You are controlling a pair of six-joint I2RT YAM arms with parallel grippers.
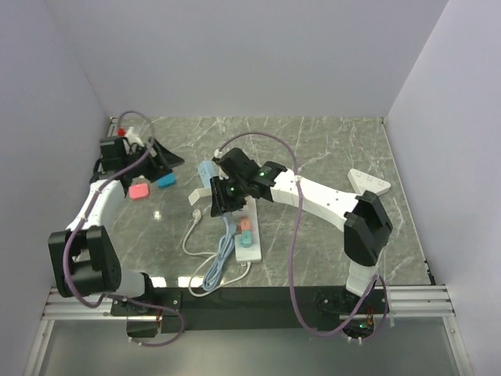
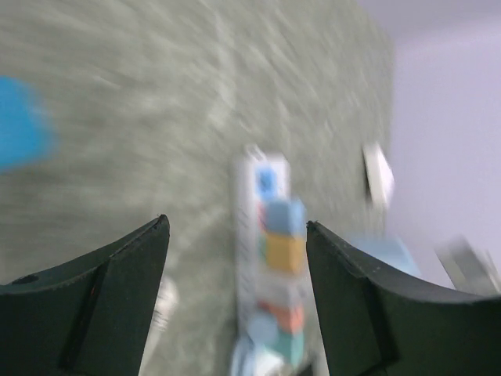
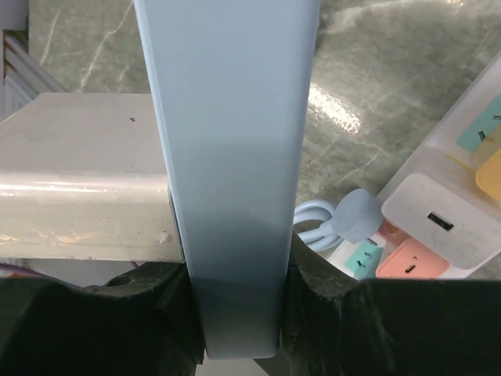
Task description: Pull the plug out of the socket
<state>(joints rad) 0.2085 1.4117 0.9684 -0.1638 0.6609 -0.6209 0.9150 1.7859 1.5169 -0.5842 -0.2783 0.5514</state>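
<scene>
While left fingers (image 2: 94,290) gape, seemingly empty, right fingers (image 3: 333,321) clamp pale blue bar (image 3: 235,157).

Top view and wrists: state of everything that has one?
left gripper: open, empty.
right gripper: shut on blue bar.
blue bar: clamped by right gripper.
socket: flat on table, adapter on it.
adapter: USB port empty.
pink block: on table.
blue block: on table.

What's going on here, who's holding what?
The right claw is clamped on a pale blue bar beside the white power strip, which has a white charger seated on it. The left claw is open and empty, off at the far left near a red block and a blue block.
</scene>
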